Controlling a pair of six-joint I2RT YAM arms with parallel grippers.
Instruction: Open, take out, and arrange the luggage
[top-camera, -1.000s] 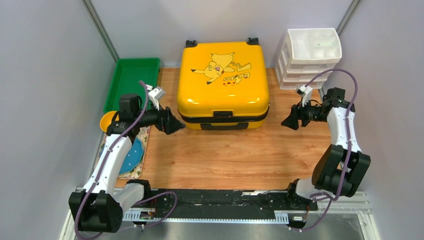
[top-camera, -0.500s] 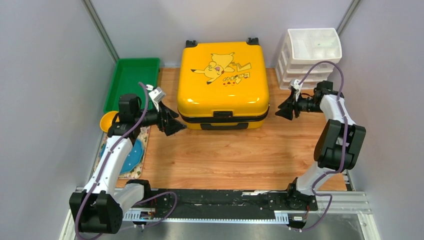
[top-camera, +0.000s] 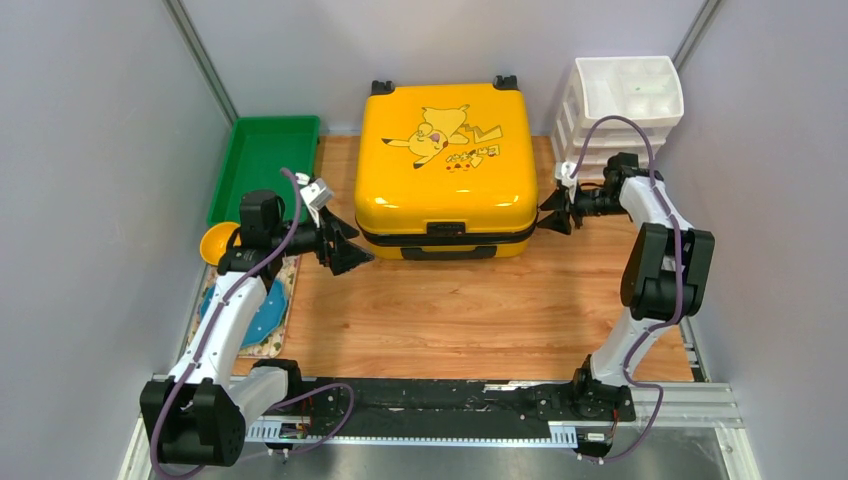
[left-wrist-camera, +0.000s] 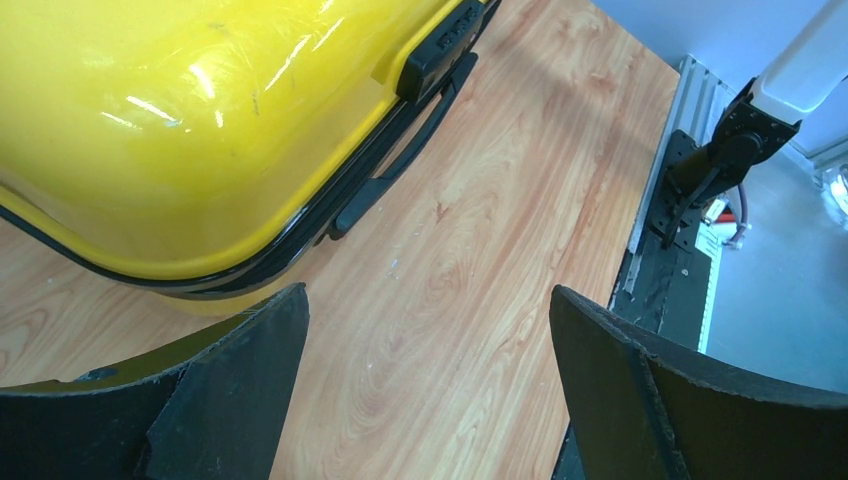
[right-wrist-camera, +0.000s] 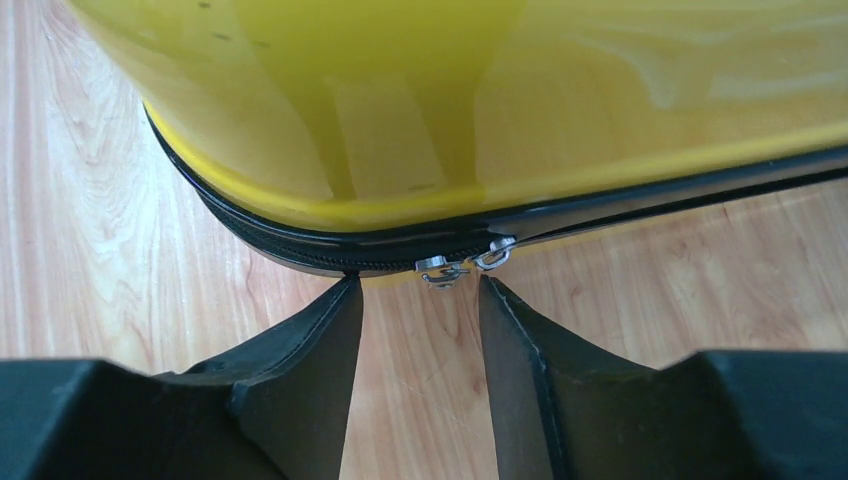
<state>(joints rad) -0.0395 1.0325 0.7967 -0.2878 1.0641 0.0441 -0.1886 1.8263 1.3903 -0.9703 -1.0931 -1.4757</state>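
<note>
**A:** Top external view, and the wooden table carries the luggage at its far middle. It's lying flat, yellow lid up and shut, cartoon print on show.

**B:** White drawers stand off the luggage's far right corner, and a green tray sits to its left.

**A:** On to the arms. The left gripper is just off the luggage's near left corner, pointing at it.

**B:** The left wrist view backs that up. The jaws are spread wide with only bare wood between them, and they're clear of the shell.

**A:** And the right gripper?

**B:** It's against the luggage's right side, close to the near corner, nose up at the black zip band. The fingers are part-way apart and clamped on nothing.

**A:** What about the near face of the luggage?

**B:** A black handle lies flat along it, with the latch just above.

**A:** Smallest item now, from the right wrist view?

**B:** Two silver zip pulls hang off the luggage's seam, right at the gap between the fingertips, not pinched. One tip looks to be touching the band, though I can't be sure.
</note>
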